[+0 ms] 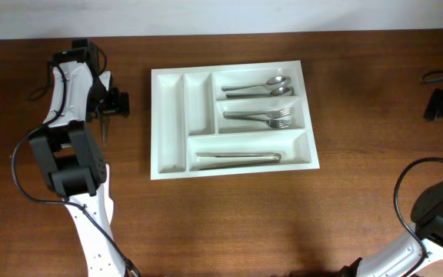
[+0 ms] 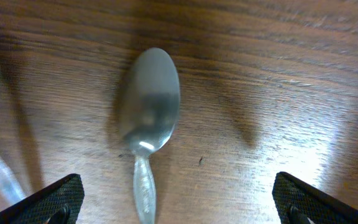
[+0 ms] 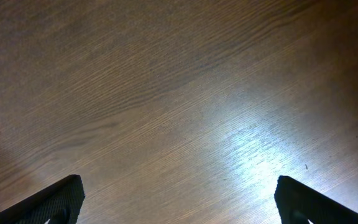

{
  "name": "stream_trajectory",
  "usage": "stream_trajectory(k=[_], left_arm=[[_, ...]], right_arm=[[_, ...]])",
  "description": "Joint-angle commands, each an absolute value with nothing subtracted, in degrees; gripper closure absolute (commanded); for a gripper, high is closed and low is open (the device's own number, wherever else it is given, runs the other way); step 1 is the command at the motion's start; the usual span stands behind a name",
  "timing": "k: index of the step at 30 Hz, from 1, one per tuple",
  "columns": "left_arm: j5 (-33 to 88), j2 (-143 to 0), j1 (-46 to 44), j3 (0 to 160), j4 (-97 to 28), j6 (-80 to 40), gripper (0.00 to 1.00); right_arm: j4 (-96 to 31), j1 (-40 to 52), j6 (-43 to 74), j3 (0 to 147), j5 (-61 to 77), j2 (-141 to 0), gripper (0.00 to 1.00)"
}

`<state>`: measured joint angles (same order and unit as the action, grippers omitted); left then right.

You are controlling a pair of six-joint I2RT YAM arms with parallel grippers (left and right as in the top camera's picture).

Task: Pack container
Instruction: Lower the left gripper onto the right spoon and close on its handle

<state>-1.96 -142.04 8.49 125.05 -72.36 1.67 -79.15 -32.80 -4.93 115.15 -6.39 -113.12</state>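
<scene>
Left tool (image 2: 179, 202) hangs spread wide, gripping nothing, over a spoon (image 2: 149, 106) lying on the surface (image 1: 229, 223), sharp only in the wrist view; tray (image 1: 171, 123) sits mid-surface, long axis left-right, narrow slots at its left end, open wood on every side; right tool (image 3: 179, 202) likewise released above bare wood.

White container (image 1: 169, 115), silver spoon (image 2: 149, 109), brown wood-grain table (image 1: 283, 215).
</scene>
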Motion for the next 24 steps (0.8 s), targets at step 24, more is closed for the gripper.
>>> stream_trajectory(k=[24], left_arm=[[0.27, -143.59, 8.71, 125.49, -72.69, 1.28, 0.01]], right_arm=[[-79.00, -32.64, -5.13, 114.96, -6.48, -112.92, 0.01]])
